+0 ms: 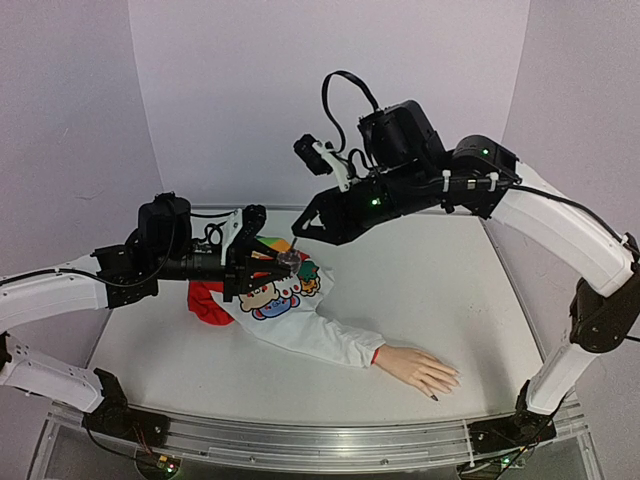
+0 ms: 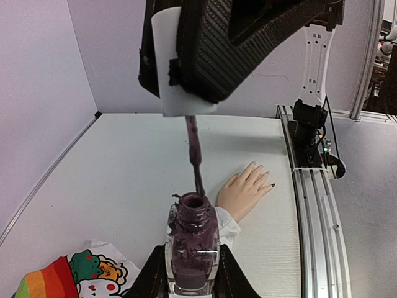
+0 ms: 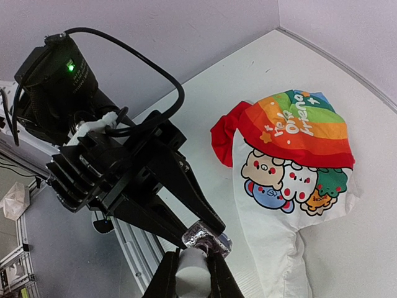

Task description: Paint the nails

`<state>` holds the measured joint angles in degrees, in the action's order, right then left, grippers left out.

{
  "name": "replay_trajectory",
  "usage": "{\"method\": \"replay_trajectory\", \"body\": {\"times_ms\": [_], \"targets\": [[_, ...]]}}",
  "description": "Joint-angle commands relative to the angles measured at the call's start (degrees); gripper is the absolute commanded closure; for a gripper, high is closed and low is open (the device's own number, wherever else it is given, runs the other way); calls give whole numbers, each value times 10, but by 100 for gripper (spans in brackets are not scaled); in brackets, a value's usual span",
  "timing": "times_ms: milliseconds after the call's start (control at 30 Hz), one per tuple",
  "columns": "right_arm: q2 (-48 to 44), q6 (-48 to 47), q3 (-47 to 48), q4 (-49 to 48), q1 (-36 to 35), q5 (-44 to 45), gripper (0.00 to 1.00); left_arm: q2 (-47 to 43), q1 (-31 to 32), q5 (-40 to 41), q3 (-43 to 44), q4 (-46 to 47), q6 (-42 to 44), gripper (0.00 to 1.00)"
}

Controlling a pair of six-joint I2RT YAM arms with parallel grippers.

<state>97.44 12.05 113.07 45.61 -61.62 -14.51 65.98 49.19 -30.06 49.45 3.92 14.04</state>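
A pale mannequin hand [image 1: 420, 368] lies palm down near the table's front right, and one of its nails [image 1: 436, 397] is dark. The left wrist view shows the hand [image 2: 245, 189] and that dark nail [image 2: 272, 185] too. My left gripper [image 1: 275, 265] is shut on a clear bottle of dark purple polish [image 2: 192, 242], held upright above the shirt. My right gripper [image 1: 297, 232] is shut on the white cap [image 3: 193, 273] directly over it. The cap's brush stem [image 2: 197, 155], coated purple, reaches down to the bottle's mouth. Both grippers are well left of the hand.
A white sleeve with a rainbow and cartoon print [image 1: 285, 295] and a red part [image 1: 205, 305] covers the mannequin arm left of centre. An aluminium rail [image 1: 320, 440] runs along the near edge. Pale walls close the back and sides.
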Motion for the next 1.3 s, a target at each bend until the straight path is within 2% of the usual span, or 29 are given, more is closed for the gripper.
{"method": "replay_trajectory", "body": {"times_ms": [0,1267], "targets": [[9,-1,23,8,-5,6,100,-7,1,-5,27,10,2,100],[37,-13,58,42,-10,22,100,-7,1,0,28,9,6,100]]}}
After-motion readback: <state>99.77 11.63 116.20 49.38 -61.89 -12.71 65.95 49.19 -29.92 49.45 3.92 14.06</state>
